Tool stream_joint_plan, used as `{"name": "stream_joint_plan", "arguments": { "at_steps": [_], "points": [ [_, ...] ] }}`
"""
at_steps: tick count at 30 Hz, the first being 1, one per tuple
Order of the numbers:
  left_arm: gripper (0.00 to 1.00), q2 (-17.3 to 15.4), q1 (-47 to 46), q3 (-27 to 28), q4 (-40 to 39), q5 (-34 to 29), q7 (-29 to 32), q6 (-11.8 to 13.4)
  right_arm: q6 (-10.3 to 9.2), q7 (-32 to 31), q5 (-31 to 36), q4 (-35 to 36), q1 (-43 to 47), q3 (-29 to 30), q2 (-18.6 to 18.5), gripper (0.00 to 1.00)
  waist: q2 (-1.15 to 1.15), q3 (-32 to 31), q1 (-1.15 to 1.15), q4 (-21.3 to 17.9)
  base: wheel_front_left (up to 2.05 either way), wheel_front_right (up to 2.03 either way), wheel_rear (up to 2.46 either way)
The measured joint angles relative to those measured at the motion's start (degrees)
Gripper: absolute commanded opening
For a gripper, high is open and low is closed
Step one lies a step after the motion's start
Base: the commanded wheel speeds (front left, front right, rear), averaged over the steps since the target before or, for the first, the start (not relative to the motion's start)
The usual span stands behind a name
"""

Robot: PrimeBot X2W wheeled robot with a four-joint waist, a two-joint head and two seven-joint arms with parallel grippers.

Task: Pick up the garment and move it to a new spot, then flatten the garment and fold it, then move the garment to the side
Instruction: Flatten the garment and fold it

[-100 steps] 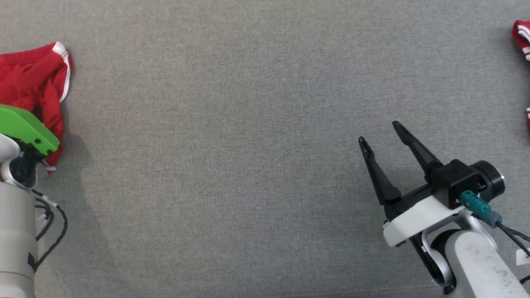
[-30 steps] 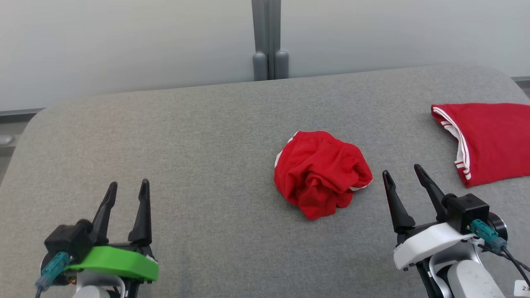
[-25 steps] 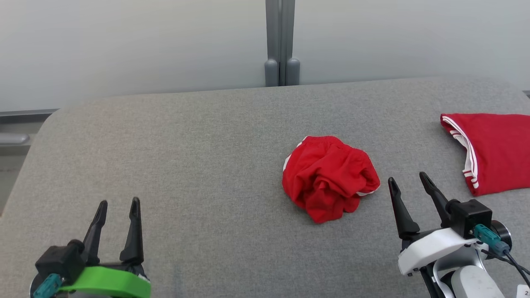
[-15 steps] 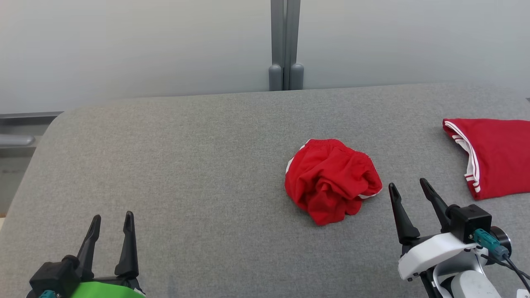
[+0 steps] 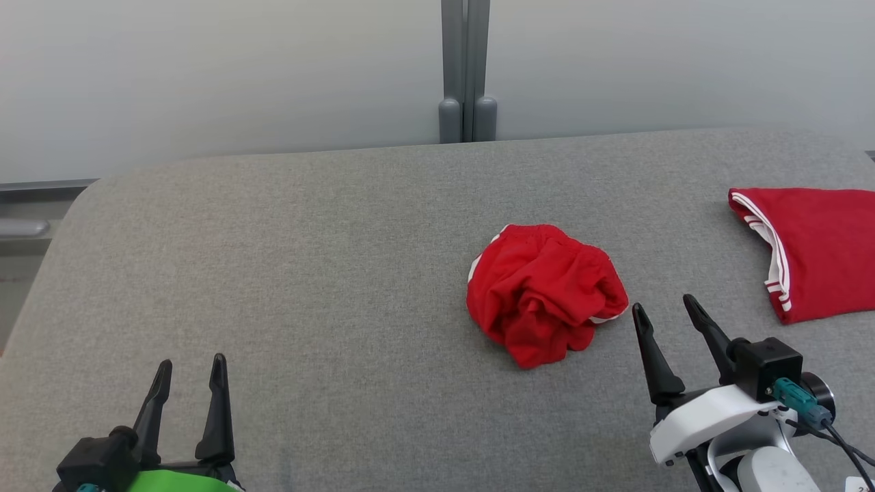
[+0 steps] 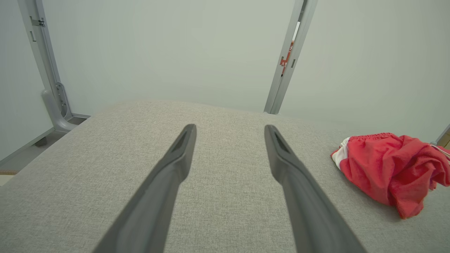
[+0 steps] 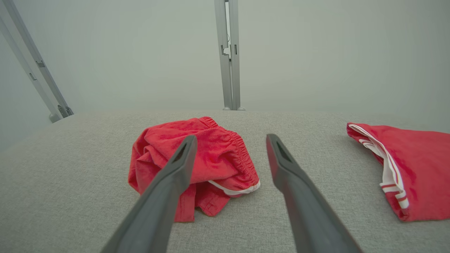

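The folded red garment (image 5: 820,253) at the right runs off the right edge in the head view and the right wrist view, so its full extent cannot be told. In the left wrist view the crumpled red garment (image 6: 386,168) is clipped at the right edge. In the right wrist view one of the fingers (image 7: 168,182) of the right gripper (image 7: 231,136) covers a strip of it, and its bunched folds hide its shape. The bottom edge of the head view cuts off the left gripper (image 5: 191,360) at its green mount (image 5: 171,484), the right arm (image 5: 772,471) and the counter (image 5: 273,273). The red label (image 6: 283,62) on the post (image 6: 279,91) is too small to read.
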State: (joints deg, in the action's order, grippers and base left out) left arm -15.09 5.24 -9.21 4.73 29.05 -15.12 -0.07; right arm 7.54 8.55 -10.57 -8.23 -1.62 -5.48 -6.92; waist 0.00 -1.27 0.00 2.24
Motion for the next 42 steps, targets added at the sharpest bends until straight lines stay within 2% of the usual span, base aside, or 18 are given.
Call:
{"name": "stream_joint_plan", "arguments": {
  "at_steps": [5, 10, 13, 17, 19, 27, 31, 35, 42],
  "points": [
    [1.0, 0.1, -0.28, -0.19, 1.07, 0.49, 1.29, -0.22, 0.0, 0.01, -0.22, -0.01, -0.16, -0.41, 0.05, 1.0, 0.0, 0.5, 0.0, -0.72, 0.0, 0.0, 0.0],
    [1.0, 0.01, -11.46, -2.77, 2.75, 2.04, 8.73, -2.2, 0.0, 0.05, -0.43, -0.51, -1.21, -1.52, 0.25, 1.0, 0.0, 1.44, 0.0, -2.45, 0.0, 0.0, 0.0],
    [1.0, 0.14, -18.52, -5.38, 6.47, 2.81, 15.66, -3.63, -0.01, 0.34, -0.45, -0.79, -2.11, -2.23, 0.51, 1.0, 0.0, 2.01, 0.0, -4.02, 0.0, 0.0, 0.0],
    [1.0, 2.22, -28.03, -8.92, 11.89, 4.7, 24.4, -5.13, 0.0, 0.73, -0.88, -1.68, -3.38, -3.56, 0.69, 1.0, 0.0, 2.89, 0.0, -6.91, 0.0, 0.0, 0.0],
    [1.0, 4.14, -31.67, -9.15, 14.19, 7.3, 26.54, -5.59, 0.0, 0.98, -0.96, -2.1, -3.64, -4.27, 0.75, 1.0, 0.0, 3.32, 0.0, -8.56, 0.0, 0.0, 0.0],
    [1.0, 6.81, -43.65, -13.0, 25.72, 9.57, 38.02, -6.37, 0.0, 1.76, -1.3, -2.77, -5.52, -5.65, 0.52, 1.0, 0.0, 5.71, 0.0, -16.55, 0.0, 0.0, 0.0],
    [1.0, 9.2, -47.51, -14.07, 30.2, 10.6, 42.56, -5.33, 0.0, 2.16, -1.48, -2.93, -6.12, -6.38, 0.64, 1.0, 0.0, 7.35, 0.0, -20.38, 0.0, 0.0, 0.0],
    [1.0, 10.6, -49.94, -15.27, 34.05, 10.28, 44.56, -2.23, -0.01, 2.67, -1.59, -3.07, -6.66, -6.49, 0.89, 1.0, 0.0, 9.16, 0.0, -23.62, 0.0, 0.0, 0.0],
    [1.0, 9.03, -52.03, -19.47, 40.19, 3.86, 45.53, 3.81, -0.01, 3.28, -1.59, -3.5, -7.06, -6.08, 1.46, 1.0, 0.0, 12.3, 0.01, -26.6, 0.0, 0.0, 0.0]
  ]
}}
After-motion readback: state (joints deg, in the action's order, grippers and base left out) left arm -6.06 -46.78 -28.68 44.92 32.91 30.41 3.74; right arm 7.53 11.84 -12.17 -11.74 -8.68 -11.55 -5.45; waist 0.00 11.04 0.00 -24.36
